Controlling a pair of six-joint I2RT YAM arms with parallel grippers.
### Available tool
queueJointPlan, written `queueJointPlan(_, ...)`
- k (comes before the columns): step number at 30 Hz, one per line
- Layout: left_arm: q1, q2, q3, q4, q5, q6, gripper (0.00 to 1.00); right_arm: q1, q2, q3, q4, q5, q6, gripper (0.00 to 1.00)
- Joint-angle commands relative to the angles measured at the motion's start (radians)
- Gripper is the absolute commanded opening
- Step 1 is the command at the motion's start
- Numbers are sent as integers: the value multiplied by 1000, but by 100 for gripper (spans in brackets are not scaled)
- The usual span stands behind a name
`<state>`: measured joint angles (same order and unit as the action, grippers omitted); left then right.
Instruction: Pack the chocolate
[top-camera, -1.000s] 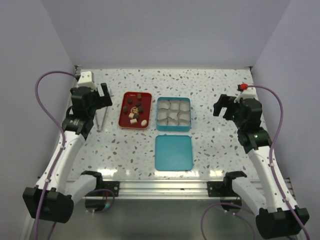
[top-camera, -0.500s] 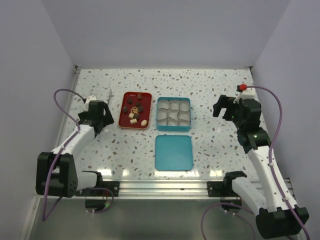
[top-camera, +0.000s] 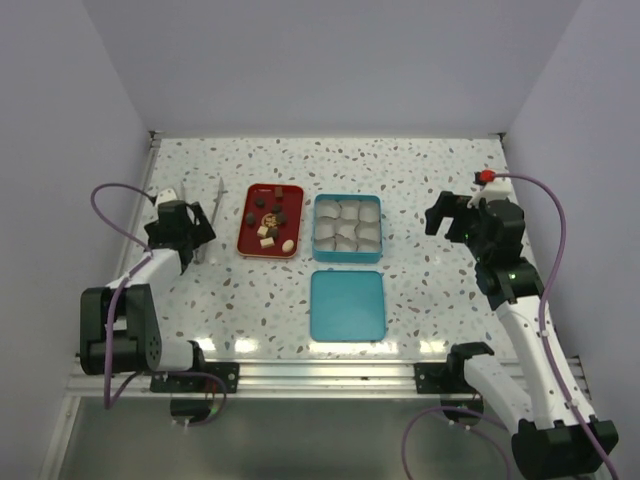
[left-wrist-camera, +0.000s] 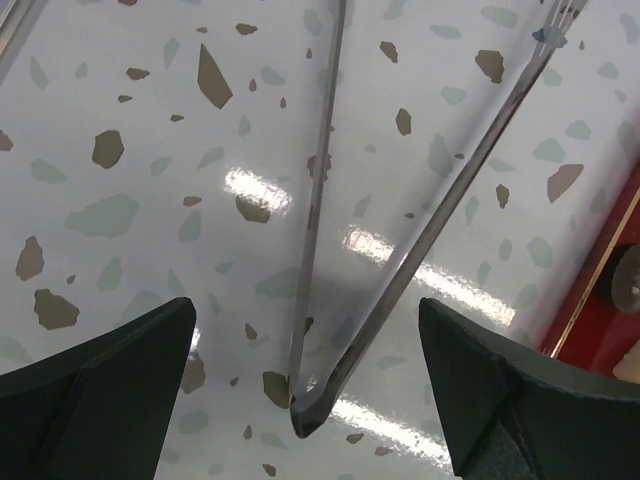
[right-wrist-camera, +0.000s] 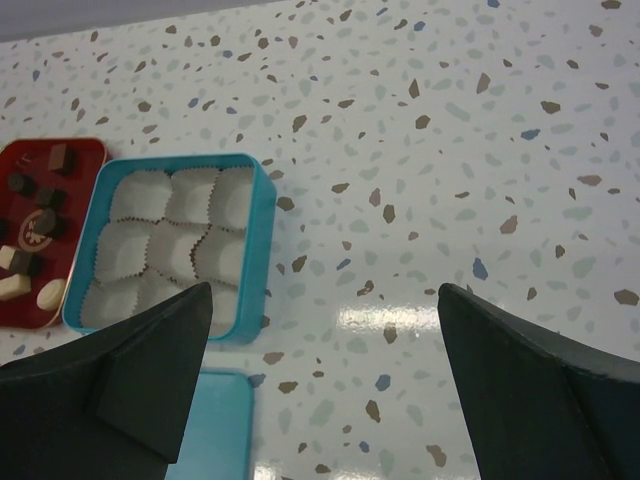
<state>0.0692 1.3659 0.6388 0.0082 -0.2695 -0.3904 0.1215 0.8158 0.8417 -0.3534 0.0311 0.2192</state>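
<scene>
Both gaping, empty: left end effector (left-wrist-camera: 310, 385) over tongs (left-wrist-camera: 445, 210), right end effector (right-wrist-camera: 330, 380) facing tin (right-wrist-camera: 235, 320).

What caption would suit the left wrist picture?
Open left gripper poised over metal tongs on the speckled table, red tray at the edge.

The left arm (top-camera: 138, 277), black with white links, is folded low, its elbow close to its base and its forearm reaching forward and to the right. The left black two-finger gripper (top-camera: 192, 232) points downward. In its wrist view the jaws stand wide apart, with the dark fingers (left-wrist-camera: 100, 390) at both lower corners. The right arm (top-camera: 528, 338), also black and white, rises from its base and bends leftward at the top. The right black two-finger gripper (top-camera: 447, 214) is high up, its jaws spread wide, holding nothing.
</scene>
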Motion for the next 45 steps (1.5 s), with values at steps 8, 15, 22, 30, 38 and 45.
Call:
queueJointPlan(8, 24, 35, -27, 217, 191, 131, 100, -2, -15, -4, 13, -26, 3, 99)
queueJointPlan(15, 26, 111, -10, 210, 167, 159, 100, -3, -37, -3, 10, -28, 3, 99)
queueJointPlan(22, 26, 159, 10, 219, 156, 180, 100, -2, -35, -6, 10, -28, 3, 99)
queueJointPlan(30, 26, 245, 48, 234, 150, 211, 98, -3, -29, -6, 16, -48, 3, 99)
queueJointPlan(38, 27, 312, 93, 208, 133, 228, 68, -3, -21, -6, 24, -68, 3, 99)
queueJointPlan(45, 26, 283, 84, 205, 153, 225, 49, -3, -15, -10, 27, -77, 2, 99)
